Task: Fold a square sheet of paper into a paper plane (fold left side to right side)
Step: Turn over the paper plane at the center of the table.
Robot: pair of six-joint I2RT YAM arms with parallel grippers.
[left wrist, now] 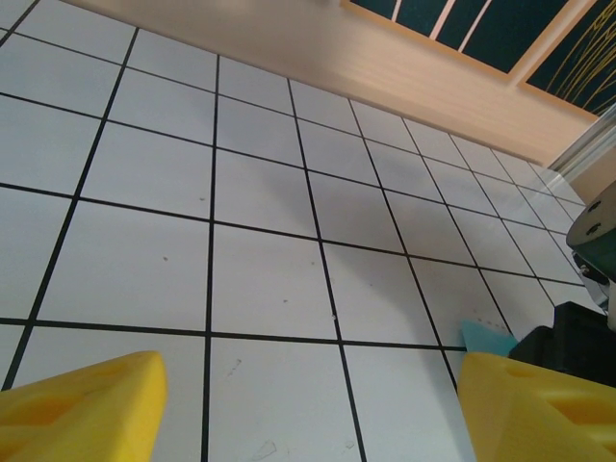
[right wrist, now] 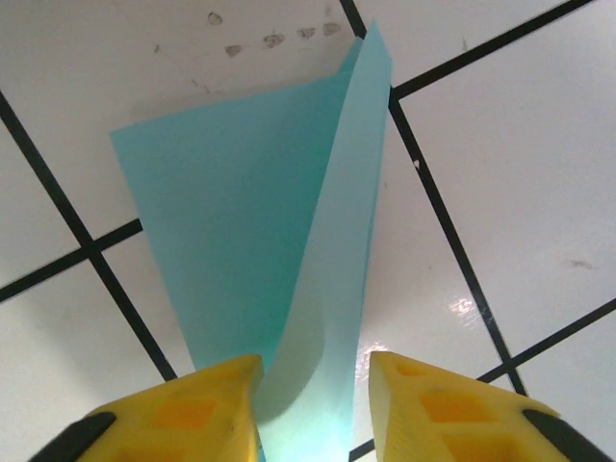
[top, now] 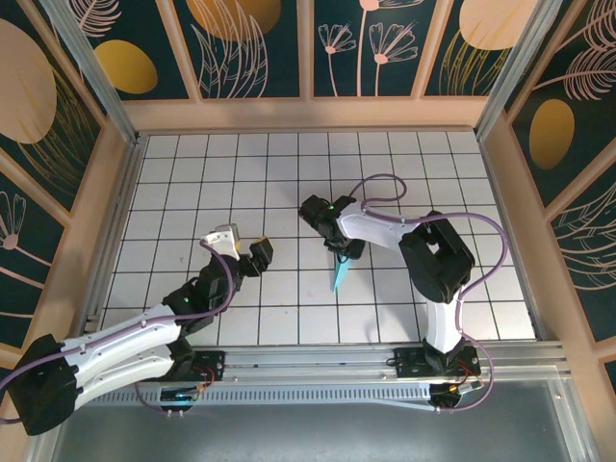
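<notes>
Table (top: pixel 192 164): white grid tiles, hemmed by a pale wooden border (top: pixel 308 114) on the far side and both flanks, with a metal rail (top: pixel 318 361) along the near edge. There is open tile across the whole far half and down both sides. My right arm (top: pixel 433 255) arcs in from the near right and my left arm (top: pixel 125 337) lies low from the near left, the two well apart. My left gripper (top: pixel 262 252) (left wrist: pixel 308 414) hangs released over bare tile, its yellow fingers (left wrist: pixel 87 404) wide with nothing between them. My right gripper (top: pixel 337 252) (right wrist: pixel 313 375) sits over the paper plane (top: pixel 339 276) (right wrist: pixel 279 221), near the table's middle and far from every edge. The plane is a slim turquoise dart with its point toward the near rail. From my right wrist, a raised flap runs up between my two fingertips, and both sit close against it. I cannot tell whether they pinch it or merely flank it. The plane's far end is hidden under the gripper from above, and its near end is cut off at the right wrist. From the left wrist, a small turquoise corner (left wrist: pixel 486 335) peeks out beside dark gripper housing.
</notes>
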